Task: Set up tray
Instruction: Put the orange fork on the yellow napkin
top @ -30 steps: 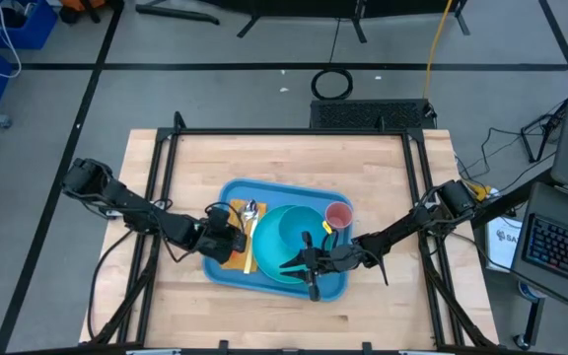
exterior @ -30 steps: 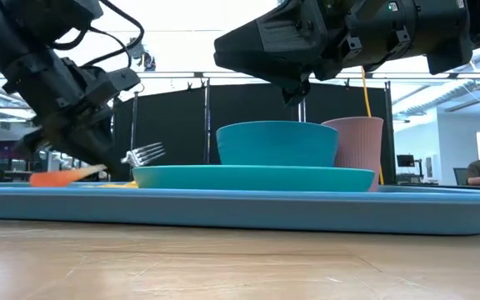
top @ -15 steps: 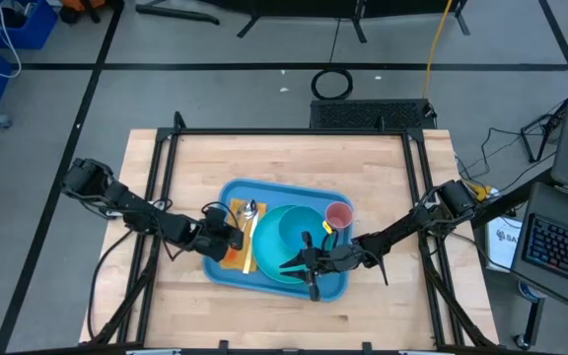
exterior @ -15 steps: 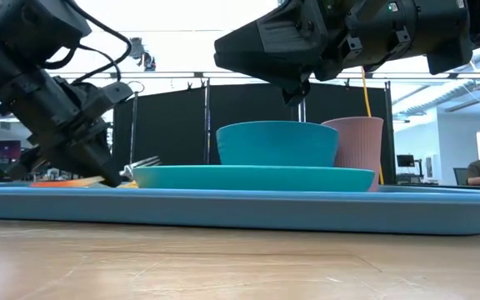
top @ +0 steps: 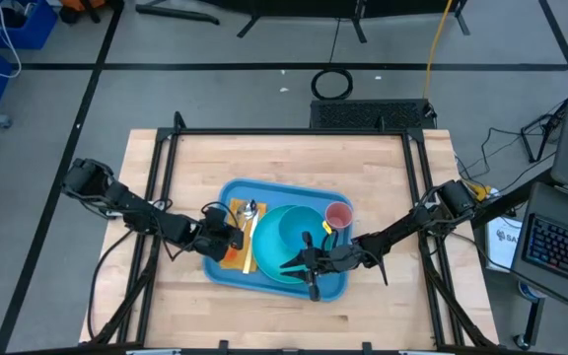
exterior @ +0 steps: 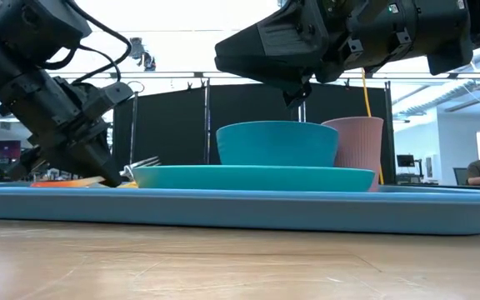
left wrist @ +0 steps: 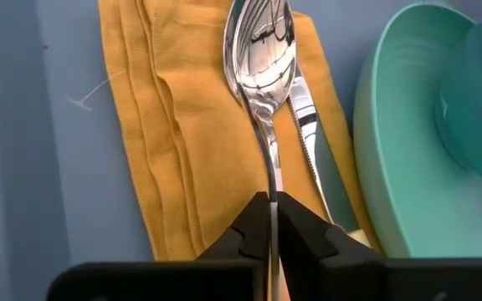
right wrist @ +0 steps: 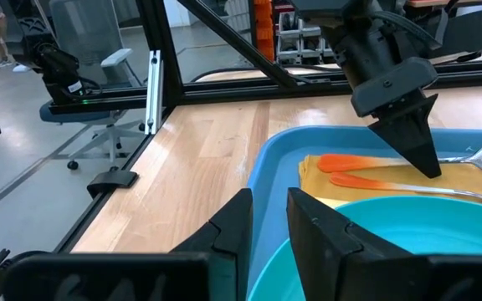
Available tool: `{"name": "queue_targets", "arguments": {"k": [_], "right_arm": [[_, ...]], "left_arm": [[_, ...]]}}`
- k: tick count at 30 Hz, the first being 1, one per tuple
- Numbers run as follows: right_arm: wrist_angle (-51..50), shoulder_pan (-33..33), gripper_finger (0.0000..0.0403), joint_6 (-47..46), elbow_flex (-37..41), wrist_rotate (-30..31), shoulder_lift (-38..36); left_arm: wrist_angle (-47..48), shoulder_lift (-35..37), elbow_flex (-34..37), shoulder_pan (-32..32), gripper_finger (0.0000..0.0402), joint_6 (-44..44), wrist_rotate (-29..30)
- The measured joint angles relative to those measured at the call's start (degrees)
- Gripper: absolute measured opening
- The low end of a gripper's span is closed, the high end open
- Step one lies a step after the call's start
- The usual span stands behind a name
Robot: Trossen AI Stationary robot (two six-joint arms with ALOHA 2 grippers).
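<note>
Pinching the spoon [left wrist: 262, 109] handle between our left gripper [left wrist: 272, 219] fingers, we are holding it down on the yellow-orange napkin [left wrist: 174, 134], at about nine o'clock on the tray [top: 233, 189]. Our right gripper [right wrist: 268, 219] is hovering at the plate [top: 286, 243] rim near six o'clock, its fingers slightly parted and gripping nothing. We are seeing the tray sitting mid-table, carrying the bowl [exterior: 277, 143] and pink cup [top: 338, 214].
</note>
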State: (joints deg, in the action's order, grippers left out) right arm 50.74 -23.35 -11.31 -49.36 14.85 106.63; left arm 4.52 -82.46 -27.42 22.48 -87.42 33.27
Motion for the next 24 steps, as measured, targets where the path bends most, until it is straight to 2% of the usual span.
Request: {"name": "queue_targets", "arguments": {"k": [5, 10, 19, 24], "right_arm": [[0.0, 0.0, 0.007, 0.0, 0.0, 0.0, 0.0], [0.0, -0.1, 0.007, 0.0, 0.0, 0.0, 0.0], [0.0, -0.4, 0.007, 0.0, 0.0, 0.0, 0.0], [-0.1, -0.4, 0.007, 0.0, 0.0, 0.1, 0.0]], "left_arm": [[-0.1, 0.0, 0.0, 0.0, 0.0054, -0.1, 0.3], [-0.3, 0.0, 0.0, 0.0, 0.0071, -0.1, 0.5], [-0.5, 0.6, -0.1, 0.2, 0.006, 0.6, 2.2], [-5.7, 1.6, -0.1, 1.3, 0.0047, 8.7, 4.5]]}}
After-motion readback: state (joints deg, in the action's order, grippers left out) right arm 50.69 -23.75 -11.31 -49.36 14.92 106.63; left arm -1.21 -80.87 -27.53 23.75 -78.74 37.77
